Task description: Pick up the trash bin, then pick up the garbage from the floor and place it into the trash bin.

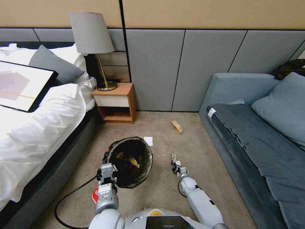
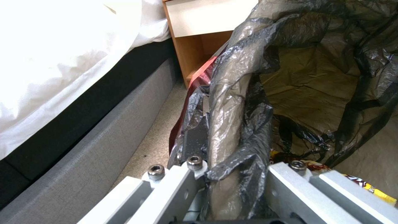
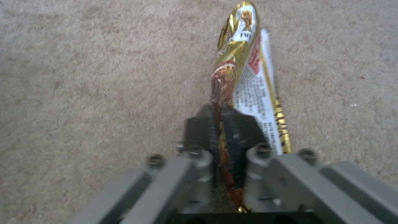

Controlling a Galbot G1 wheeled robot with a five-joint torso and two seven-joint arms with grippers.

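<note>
Wrapper in the right hand, bin lying to its left
The right hand [image 1: 174, 163] is pinching a gold snack wrapper [image 3: 236, 77], long axis pointing away; the left hand [image 1: 107, 174] is clamping the trash bin [image 1: 128, 160] rim

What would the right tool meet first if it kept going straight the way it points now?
Probably bare carpet. The right tool, shut on a gold snack wrapper, points forward and down at open floor; the brown paper bag lies farther ahead, though depth is unclear.

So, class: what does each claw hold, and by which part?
The left claw grips the trash bin by its bag-covered rim. The right claw pinches a gold snack wrapper by one end.
</note>
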